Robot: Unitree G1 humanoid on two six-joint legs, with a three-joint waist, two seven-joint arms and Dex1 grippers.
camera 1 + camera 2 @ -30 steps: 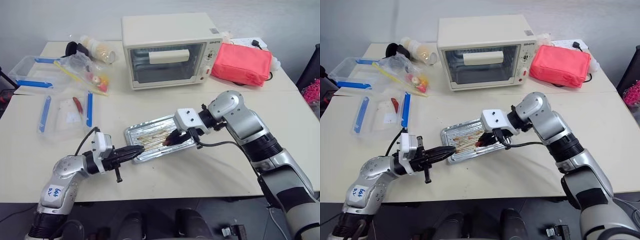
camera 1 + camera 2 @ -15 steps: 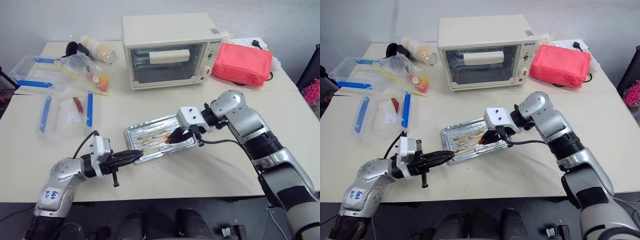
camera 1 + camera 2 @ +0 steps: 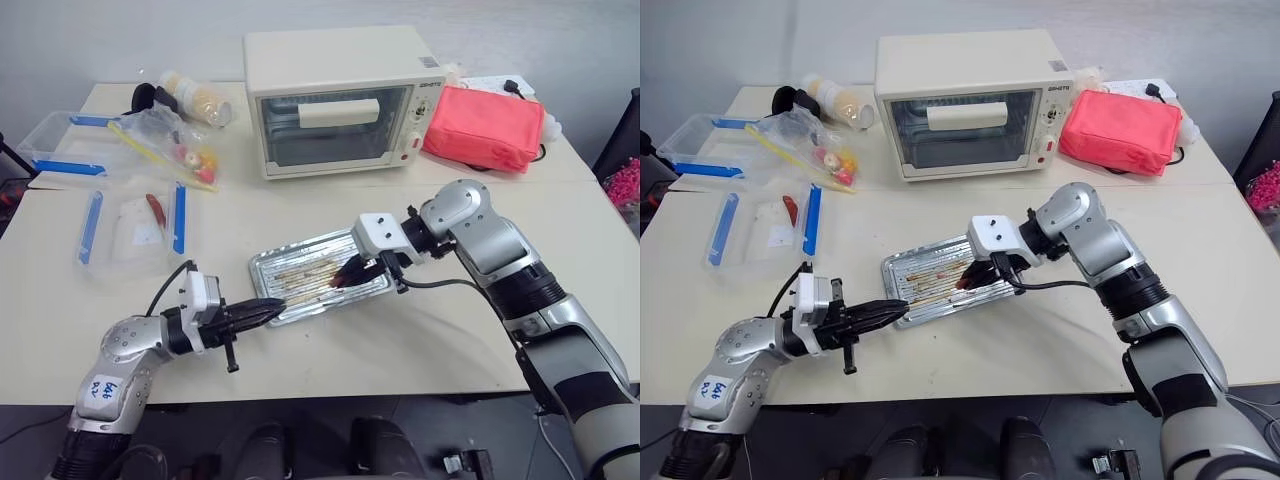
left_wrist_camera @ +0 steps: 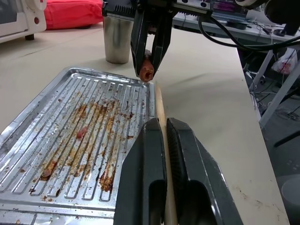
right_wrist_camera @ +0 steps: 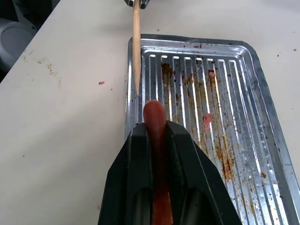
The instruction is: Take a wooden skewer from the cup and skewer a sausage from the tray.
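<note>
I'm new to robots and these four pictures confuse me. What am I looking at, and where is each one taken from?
A two-armed humanoid robot works at a table. Two pictures come from cameras in its head, looking down; the other two from cameras on its wrists, looking along each pincer. The left pincer is shut on a wooden skewer. The right pincer is shut on a dark-red sausage, above a greasy metal tray. The skewer's tip points at the sausage's end. A steel cup stands beyond the tray; a toaster oven farther back.
</note>
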